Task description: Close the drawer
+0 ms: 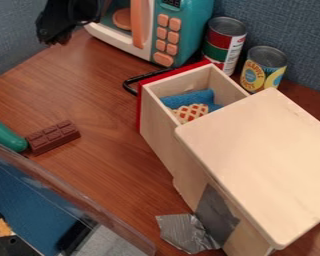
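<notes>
The black gripper (54, 31) hangs at the upper left of the camera view, in front of the toy microwave's left side and well away from the drawer. Pulled out of its wooden box (263, 155), the drawer (161, 125) shows its light wooden side, a red front and a black handle (128, 85) facing the upper left. Inside the drawer lie a blue cloth (189, 98) and a waffle-like toy (191, 112).
A teal toy microwave (183, 10) stands at the back, with two cans (224, 42) (263, 67) right of it. A chocolate bar (54, 136) and green toy vegetable (7, 135) lie left. A clear-walled bin (76, 192) fills the lower left; silver tape (187, 233) lies by the box.
</notes>
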